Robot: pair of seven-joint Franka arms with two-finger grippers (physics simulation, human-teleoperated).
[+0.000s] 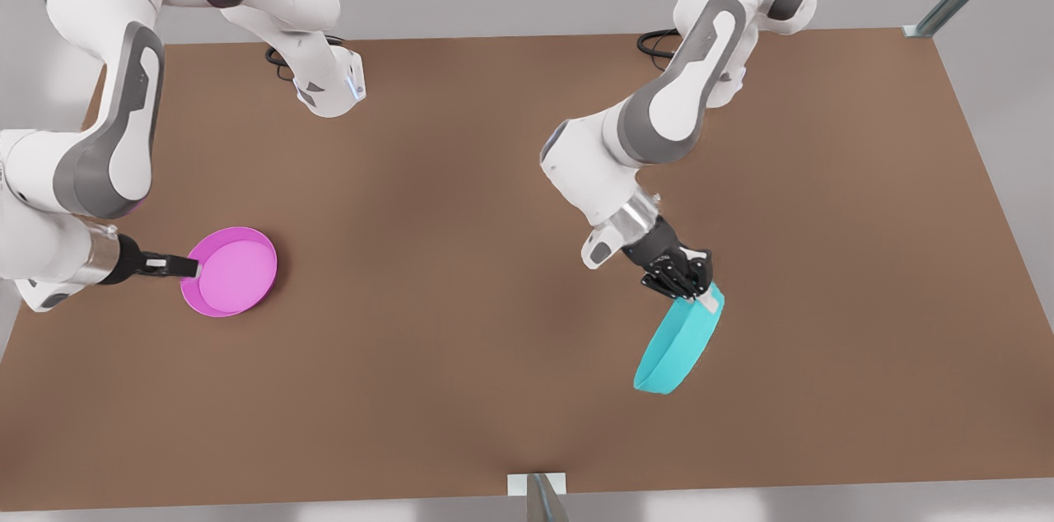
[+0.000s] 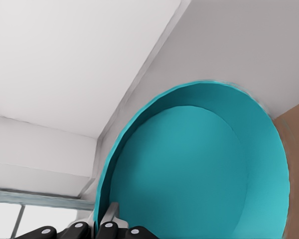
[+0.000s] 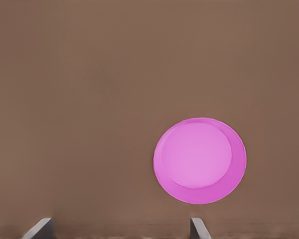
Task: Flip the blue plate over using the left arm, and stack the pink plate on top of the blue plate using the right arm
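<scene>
On the front view's left, the right gripper (image 1: 188,265) is hovering by the near-left rim of the pink plate (image 1: 233,271). The plate is lying flat and hollow side up on the table (image 1: 461,258). In the right wrist view the fingers (image 3: 42,228) are standing spread, with the pink plate (image 3: 200,160) lying apart from them. This arm is waiting.

On the front view's right, the left gripper (image 1: 701,298) is pinching the far rim of the blue plate (image 1: 677,342). The plate is hanging steeply tilted, nearly on edge. Whether its low edge is touching the table cannot be told. In the left wrist view the fingers (image 2: 109,213) are clamping the rim, with the blue plate (image 2: 199,174) showing its hollow side.

Hazards, as judged:
- The hold is taking a thin rim only, so the plate may be slipping or swinging in the jaws as the wrist is turning.
- An early release may be letting the plate fall back hollow side up, or roll off on its edge.
- The two plates are lying well apart, so a skewed landing may be spoiling the stack.
</scene>
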